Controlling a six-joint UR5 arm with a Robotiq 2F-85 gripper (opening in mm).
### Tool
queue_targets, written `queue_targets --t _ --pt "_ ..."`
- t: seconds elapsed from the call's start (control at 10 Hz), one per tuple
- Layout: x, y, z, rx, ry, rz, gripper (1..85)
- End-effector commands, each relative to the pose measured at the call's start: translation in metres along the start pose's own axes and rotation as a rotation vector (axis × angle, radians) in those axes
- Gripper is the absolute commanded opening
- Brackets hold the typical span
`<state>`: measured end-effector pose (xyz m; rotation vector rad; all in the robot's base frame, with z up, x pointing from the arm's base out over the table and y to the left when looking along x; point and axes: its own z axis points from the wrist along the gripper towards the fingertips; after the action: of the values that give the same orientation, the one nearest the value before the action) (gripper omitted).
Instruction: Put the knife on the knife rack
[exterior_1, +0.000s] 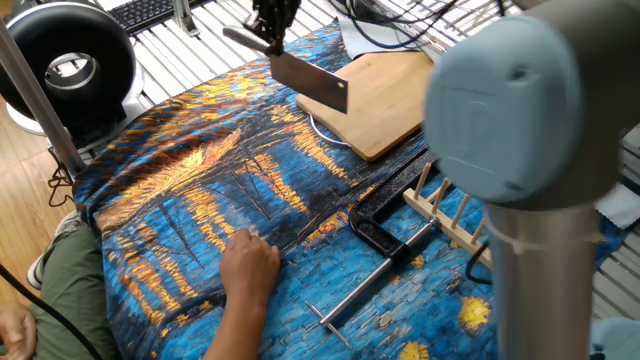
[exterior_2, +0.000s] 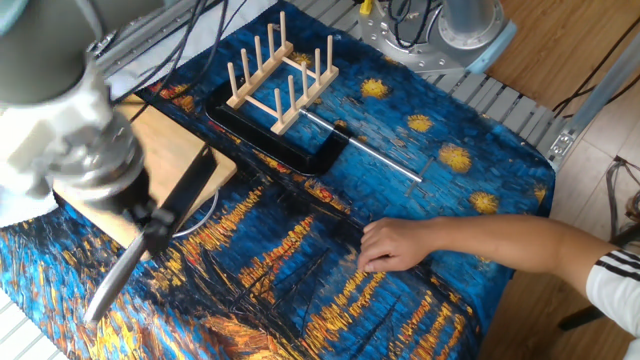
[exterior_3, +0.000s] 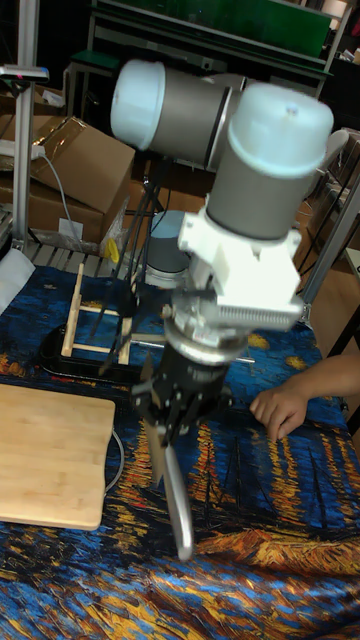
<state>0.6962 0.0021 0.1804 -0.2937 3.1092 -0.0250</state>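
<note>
1. Pincer (exterior_2: 150, 222) is closed on the knife (exterior_2: 185, 192), carried clear above the tabletop (exterior_2: 420, 100) by the cutting board (exterior_2: 170, 150).
2. Knife rack (exterior_2: 280, 75) stands well apart, blade-ward; the blade's long axis points roughly toward it.

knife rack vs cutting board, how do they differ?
The knife rack is open: upright dowel pegs on base rails. The cutting board is a solid flat slab. The rack is clamped by a black clamp; the board lies loose on the cloth, beside and lower than the knife held in the claw. Both are light wood.
</note>
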Motion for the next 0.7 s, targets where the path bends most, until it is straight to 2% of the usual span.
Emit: queue_targets --t 0.0,0.1,0.3,0.5,0.6 --pt "0.011 -0.004 -0.006 0.014 -0.033 0.006 1.0" --pt "0.012 -0.009 -0.007 0.032 -0.028 0.003 1.0" --pt "0.013 -0.009 -0.007 0.031 -0.023 -0.003 1.0" --pt "0.000 -0.019 -0.008 0.071 -0.075 0.033 1.0" --pt "0.000 -0.013 -0.007 0.045 -0.075 0.043 1.0"
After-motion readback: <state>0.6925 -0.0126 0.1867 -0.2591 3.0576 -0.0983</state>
